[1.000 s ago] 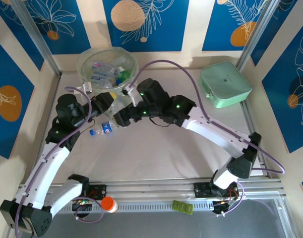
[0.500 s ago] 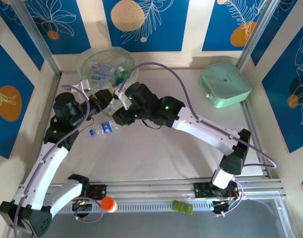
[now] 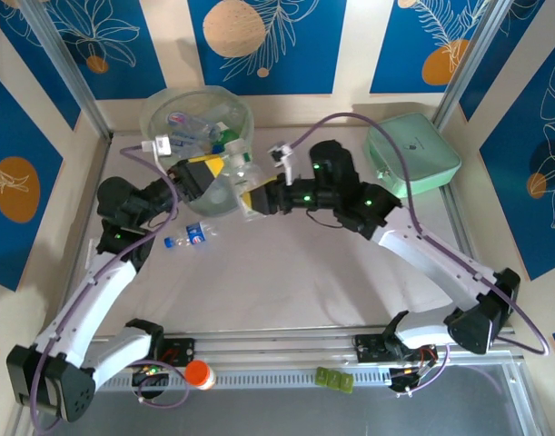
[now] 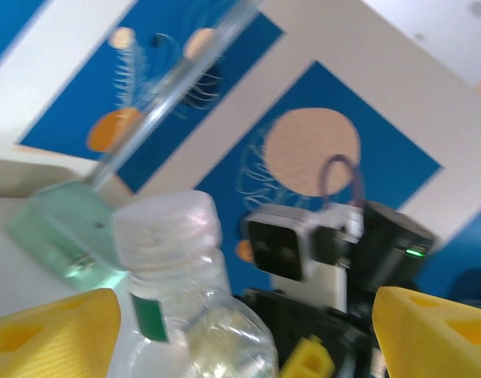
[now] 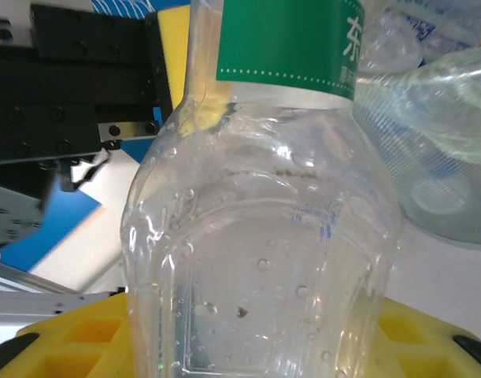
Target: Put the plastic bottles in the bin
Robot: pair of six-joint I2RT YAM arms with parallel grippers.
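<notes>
The pale surface (image 3: 304,272) carries the bin (image 3: 151,116) at its far left, a tall round tub of translucent pale green. It has a heap of bottles (image 3: 191,127) inside, mostly clear with blue labels, one with a green top. Far to the right lies a flat mint-green case (image 3: 411,154), well apart from the bin. Both arms reach in towards the bin's near side and meet there. Between them is a clear bottle (image 3: 224,189), up off the surface and just on the near side of the bin's wall; whether it touches the wall I cannot tell. In the right wrist view this bottle (image 5: 264,260) is see-through and dented. It has droplets inside, a green label with white print round its shoulder, and, in the left wrist view, a pale ribbed cap. The right pincer (image 3: 245,198) is clenched on its lower body, yellow pads (image 5: 75,346) on both sides. The left pincer (image 3: 207,174) is released: its yellow fingers (image 4: 51,331) stand wide, the neck close by one and clear of the other. A smaller clear bottle with a blue label (image 3: 188,239) lies on its side on the surface, near the left arm.
</notes>
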